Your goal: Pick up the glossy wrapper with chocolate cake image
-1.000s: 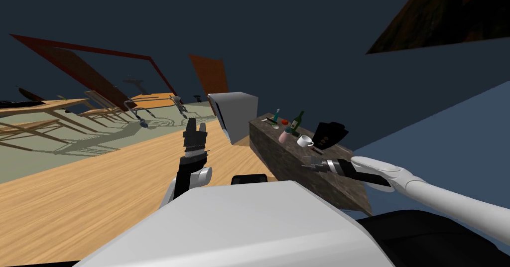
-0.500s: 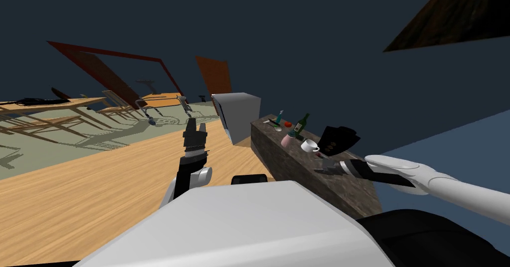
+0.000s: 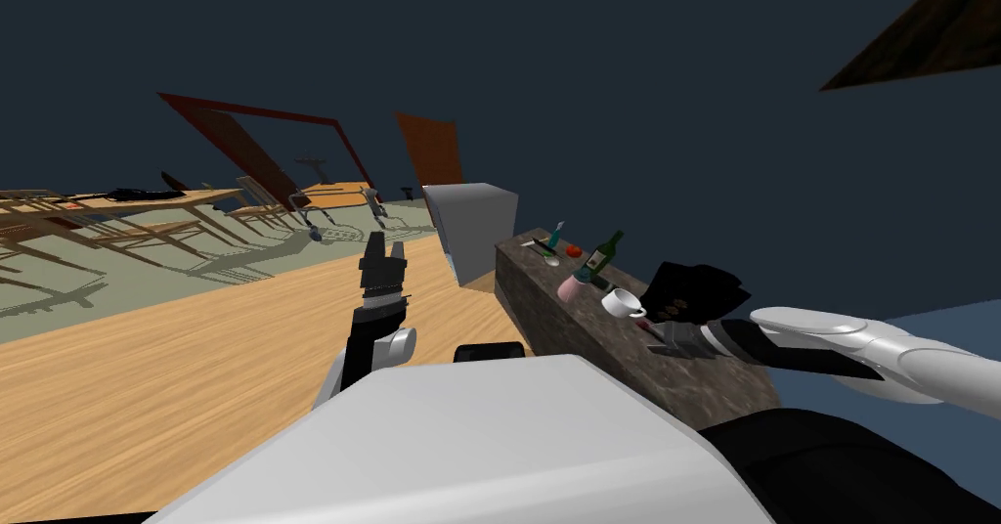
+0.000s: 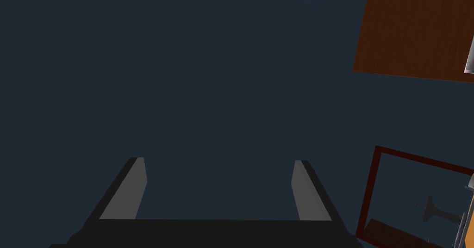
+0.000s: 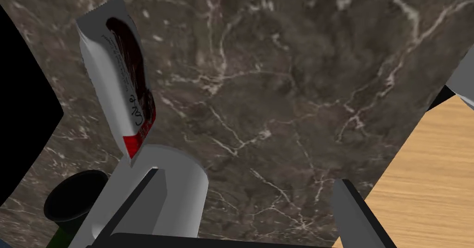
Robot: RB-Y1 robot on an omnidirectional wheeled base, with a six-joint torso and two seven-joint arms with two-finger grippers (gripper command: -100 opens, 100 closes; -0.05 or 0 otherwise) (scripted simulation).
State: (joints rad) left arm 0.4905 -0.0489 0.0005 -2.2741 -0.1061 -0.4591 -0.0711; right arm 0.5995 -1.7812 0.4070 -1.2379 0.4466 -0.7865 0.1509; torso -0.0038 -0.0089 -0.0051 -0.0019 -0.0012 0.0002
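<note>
The wrapper (image 5: 121, 81) is white and glossy with a dark chocolate cake picture and a red end; it lies on the dark marble counter (image 5: 277, 97). My right gripper (image 5: 250, 213) hangs open over the counter, the wrapper lying ahead of one finger. A white mug (image 5: 159, 192) stands right behind that finger. In the head view my right gripper (image 3: 668, 338) reaches over the counter (image 3: 547, 303) beside the mug (image 3: 622, 303). My left gripper (image 3: 382, 254) is raised in front of my chest, and the left wrist view shows it open (image 4: 217, 189) and empty.
Further along the counter stand a pink cup (image 3: 570, 289), a green bottle (image 3: 606, 251) and a small red thing (image 3: 574, 251). A black object (image 3: 699, 291) sits by the wall beside my right hand. A grey box (image 3: 476, 227) stands past the counter's end. Tables and chairs (image 3: 117, 220) stand far left.
The whole head picture has slid right, so I have turned. My right hand has moved a little nearer the mug and the black object. The left arm is unchanged.
</note>
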